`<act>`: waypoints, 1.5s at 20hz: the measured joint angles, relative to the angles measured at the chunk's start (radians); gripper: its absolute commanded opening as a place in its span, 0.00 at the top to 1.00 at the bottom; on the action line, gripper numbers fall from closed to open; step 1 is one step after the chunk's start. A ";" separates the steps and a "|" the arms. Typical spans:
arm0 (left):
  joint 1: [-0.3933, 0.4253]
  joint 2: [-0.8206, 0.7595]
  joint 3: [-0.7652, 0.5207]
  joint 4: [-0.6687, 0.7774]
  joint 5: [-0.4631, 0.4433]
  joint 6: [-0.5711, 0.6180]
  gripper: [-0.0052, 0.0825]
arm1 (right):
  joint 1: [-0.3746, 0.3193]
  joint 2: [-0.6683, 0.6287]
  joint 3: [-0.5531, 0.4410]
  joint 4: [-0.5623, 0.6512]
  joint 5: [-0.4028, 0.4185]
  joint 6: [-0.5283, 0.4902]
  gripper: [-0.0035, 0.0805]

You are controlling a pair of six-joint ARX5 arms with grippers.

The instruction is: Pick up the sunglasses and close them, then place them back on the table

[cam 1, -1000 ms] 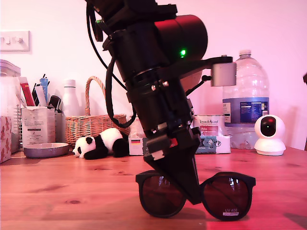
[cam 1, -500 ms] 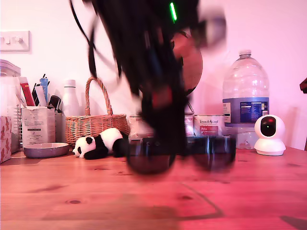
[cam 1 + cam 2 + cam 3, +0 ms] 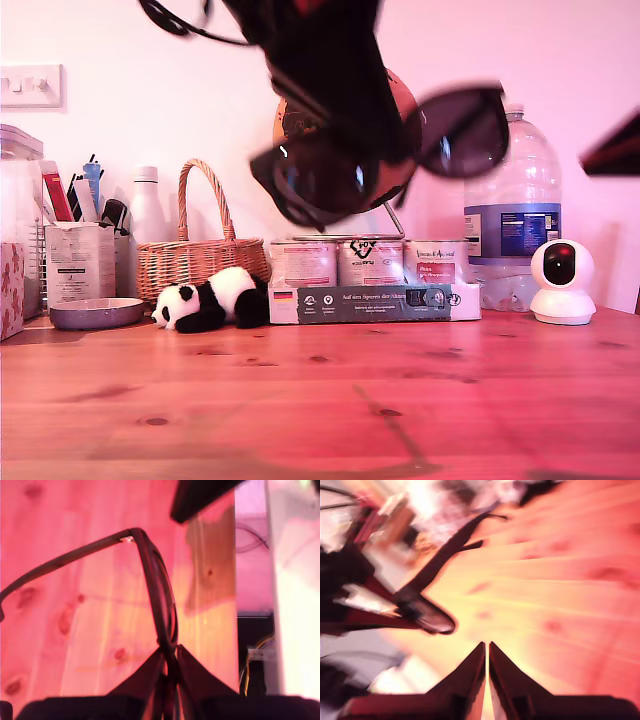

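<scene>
The black sunglasses (image 3: 462, 132) with dark lenses hang high above the table (image 3: 320, 400), tilted, near the top middle of the exterior view. My first gripper (image 3: 385, 140) comes down from above and is shut on their bridge. In the first wrist view the sunglasses (image 3: 159, 595) show edge-on, pinched in my first gripper (image 3: 168, 650), with one temple standing open. My second gripper (image 3: 486, 647) is shut on nothing, well short of the blurred sunglasses (image 3: 432, 617).
Along the back of the table stand a panda toy (image 3: 205, 300), a wicker basket (image 3: 195, 255), a box of cans (image 3: 370, 290), a big water bottle (image 3: 512, 210) and a white camera (image 3: 561, 280). A dark arm tip (image 3: 612, 155) pokes in at the exterior view's right edge.
The sunglasses have gone from standing on the table to high in the air, carried up and tilted by my first gripper. A dark arm tip has come in at the exterior view's right edge.
</scene>
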 measured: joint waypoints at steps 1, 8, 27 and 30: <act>0.000 -0.034 -0.038 0.023 0.000 -0.010 0.96 | 0.000 0.010 0.000 0.021 -0.033 0.018 0.97; 0.000 -0.291 -0.363 0.322 -0.001 -0.048 0.96 | -0.045 0.210 -0.001 0.145 -0.329 0.353 0.97; -0.133 -0.534 -0.642 0.588 -0.163 -0.002 0.96 | 0.043 0.806 0.404 0.449 -0.611 0.514 0.57; -0.133 -0.532 -0.642 0.588 -0.163 0.003 0.96 | 0.116 0.836 0.462 0.428 -0.614 0.515 0.57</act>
